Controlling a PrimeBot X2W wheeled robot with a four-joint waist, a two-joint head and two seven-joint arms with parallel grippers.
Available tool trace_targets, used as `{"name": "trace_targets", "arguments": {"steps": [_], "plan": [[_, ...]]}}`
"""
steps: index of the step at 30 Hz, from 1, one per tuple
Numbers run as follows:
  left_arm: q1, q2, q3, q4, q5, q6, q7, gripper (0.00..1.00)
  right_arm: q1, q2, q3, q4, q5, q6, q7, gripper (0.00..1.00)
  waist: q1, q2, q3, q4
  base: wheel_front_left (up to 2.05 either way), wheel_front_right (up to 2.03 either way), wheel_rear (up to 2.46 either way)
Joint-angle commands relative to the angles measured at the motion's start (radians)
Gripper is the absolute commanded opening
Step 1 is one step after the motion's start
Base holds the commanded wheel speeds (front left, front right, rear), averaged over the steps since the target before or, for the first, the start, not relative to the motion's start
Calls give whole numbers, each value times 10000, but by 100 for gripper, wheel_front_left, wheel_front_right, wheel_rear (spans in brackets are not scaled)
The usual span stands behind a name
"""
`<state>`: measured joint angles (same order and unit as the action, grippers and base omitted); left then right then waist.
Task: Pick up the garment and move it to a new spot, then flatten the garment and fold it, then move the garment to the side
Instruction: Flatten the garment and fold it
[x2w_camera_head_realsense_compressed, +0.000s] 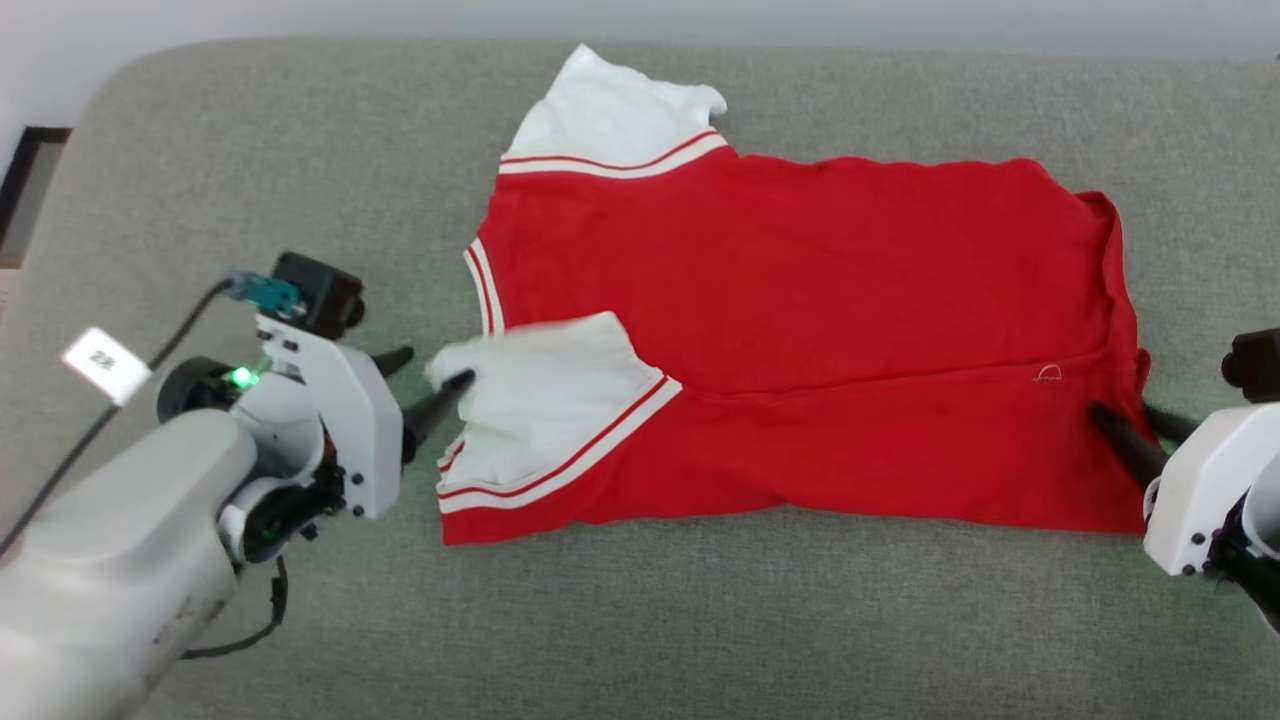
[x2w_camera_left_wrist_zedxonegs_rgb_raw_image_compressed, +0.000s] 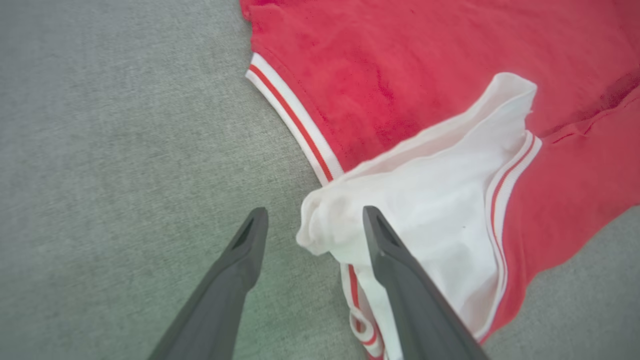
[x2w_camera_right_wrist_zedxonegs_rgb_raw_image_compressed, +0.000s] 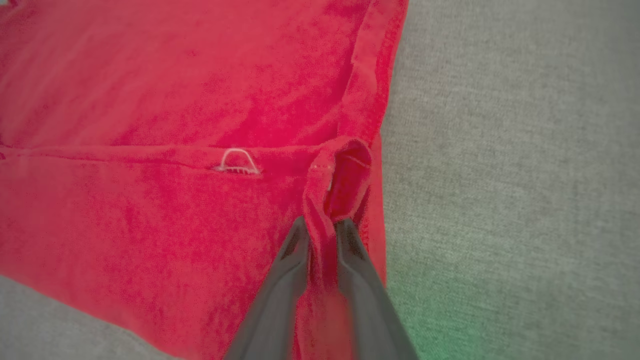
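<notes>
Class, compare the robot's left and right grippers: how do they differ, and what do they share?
Left gripper stands open; right gripper pinches the shirt. Left is at its white sleeve; right at its red hem. Both are dark-fingered, at the shirt's edges.

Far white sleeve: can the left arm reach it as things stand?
Probably yes. The left gripper is open and holds nothing, at the near sleeve; between it and the far sleeve lie just the flat garment and the grey cushion.
</notes>
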<state>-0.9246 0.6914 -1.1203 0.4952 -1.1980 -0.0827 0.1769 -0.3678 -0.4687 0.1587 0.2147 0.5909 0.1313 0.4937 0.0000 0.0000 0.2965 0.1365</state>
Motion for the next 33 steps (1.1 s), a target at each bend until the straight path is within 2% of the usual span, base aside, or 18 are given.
{"name": "trace_targets", "arguments": {"steps": [1,11,17,21,31,33], "plan": [[-66,111,125,-112,-92,90,-135,100,-140,-51,-10,-23,5,-11,11,100,0,0,-176,81,0,0,0],[549,814,501,-1499,-634,798,-205,100,-174,137,-317,-408,-78,-9,-340,100,0,0,-767,97,0,0,0],[1333,1390,431,-2707,-926,1329,-165,100,227,439,-927,-1166,-306,-9,-1047,100,0,0,-1012,-75,0,0,0],[1908,1720,206,-3395,-747,1830,-262,100,578,747,-1508,-1911,-650,-9,-1449,100,0,0,-1036,-228,0,0,0],[2557,1759,-131,-3494,-653,2408,-279,100,1620,1805,-2745,-3549,-1217,-9,-1663,100,0,0,-740,-611,0,0,0],[2580,1603,-129,-3208,-783,2337,-258,100,1913,2129,-3020,-3985,-1308,-9,-1491,100,0,0,-600,-747,0,0,0]]}}
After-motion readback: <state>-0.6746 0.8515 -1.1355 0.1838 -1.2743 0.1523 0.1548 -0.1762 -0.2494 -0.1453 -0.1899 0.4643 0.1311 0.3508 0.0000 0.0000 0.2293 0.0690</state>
